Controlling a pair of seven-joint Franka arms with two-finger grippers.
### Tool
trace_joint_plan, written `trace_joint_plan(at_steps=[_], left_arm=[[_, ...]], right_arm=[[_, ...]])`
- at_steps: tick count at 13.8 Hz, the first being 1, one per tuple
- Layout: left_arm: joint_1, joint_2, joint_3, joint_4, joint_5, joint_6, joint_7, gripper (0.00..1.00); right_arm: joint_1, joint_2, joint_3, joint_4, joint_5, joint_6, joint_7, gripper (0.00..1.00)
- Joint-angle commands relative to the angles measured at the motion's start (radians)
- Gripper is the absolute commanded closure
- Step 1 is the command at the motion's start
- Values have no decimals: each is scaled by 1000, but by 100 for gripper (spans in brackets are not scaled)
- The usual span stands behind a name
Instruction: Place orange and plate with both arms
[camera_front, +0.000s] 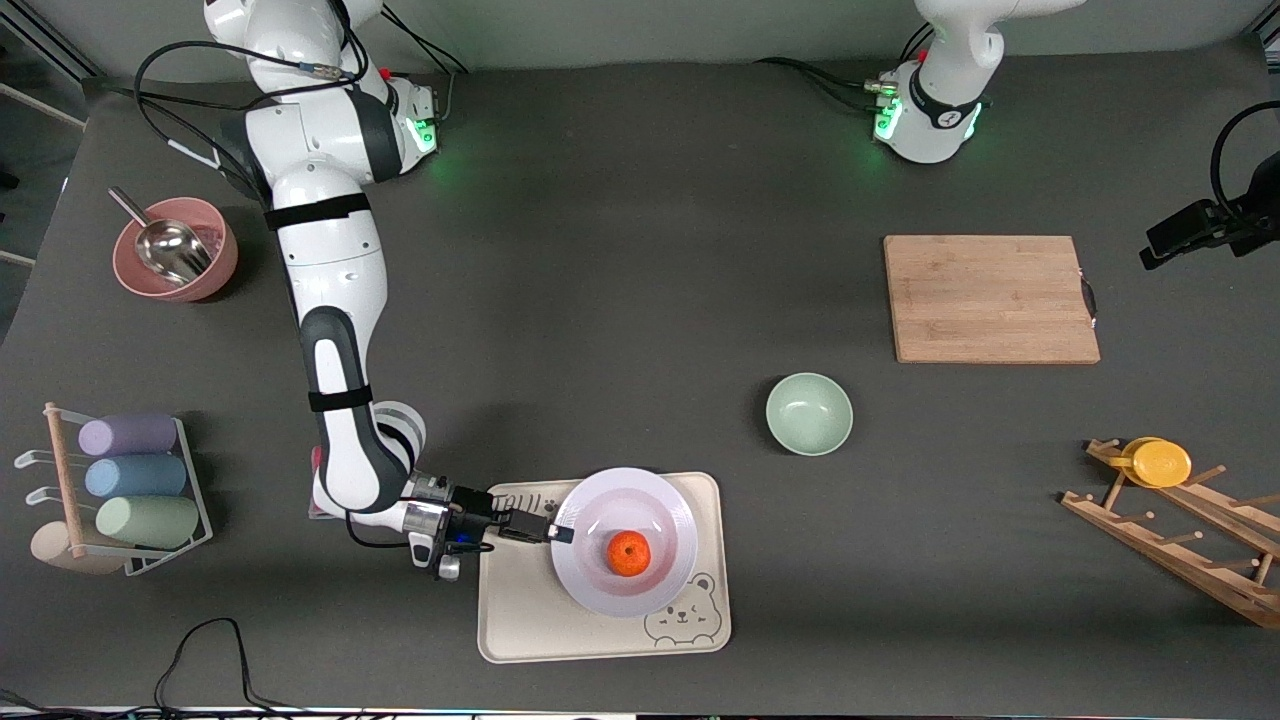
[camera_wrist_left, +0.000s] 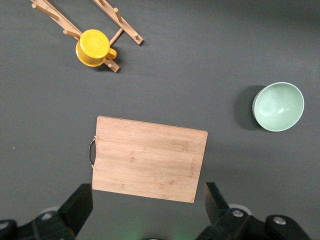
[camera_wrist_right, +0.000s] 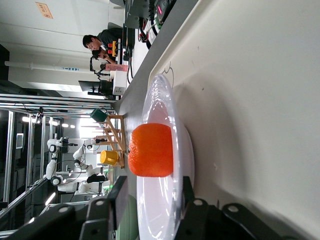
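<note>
Right gripper (camera_front: 560, 532) is low over the tray (camera_front: 520, 620), fingers opening by the plate (camera_front: 665, 520) rim at about nine o'clock. The plate sits on the tray, orange (camera_front: 629, 553) inside it near the middle. Left gripper (camera_wrist_left: 149, 210) waits above the board (camera_wrist_left: 149, 159), jaws wide.

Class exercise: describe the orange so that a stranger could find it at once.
Find the cream bear tray at the table edge nearest the front camera. On it sits the plate, with the right gripper at its rim. The orange lies in it, small, round and bright.
</note>
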Motion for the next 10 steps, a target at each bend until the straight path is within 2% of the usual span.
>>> trace_joint_plan(at_steps=[1,2,4,8,10], left_arm=[[-2,-12,-3,8,19,-15,-2,0],[-2,-10,-3,8,20,-13,-2,0],[-2,-10,-3,6,20,-11,-2,0],[0,-10,-3,6,20,-15,-2,0],[0,-10,-3,6,20,-16,0,0]], right_arm=[[-6,4,1,13,-4,-1,-4,37],[-6,4,1,13,-4,-1,-5,24],[-7,1,0,13,-30,-3,-2,24],[-10,-42,-56,11,-160,-16,103,24],[-30,-75,-65,11,-246,-71,183,22]])
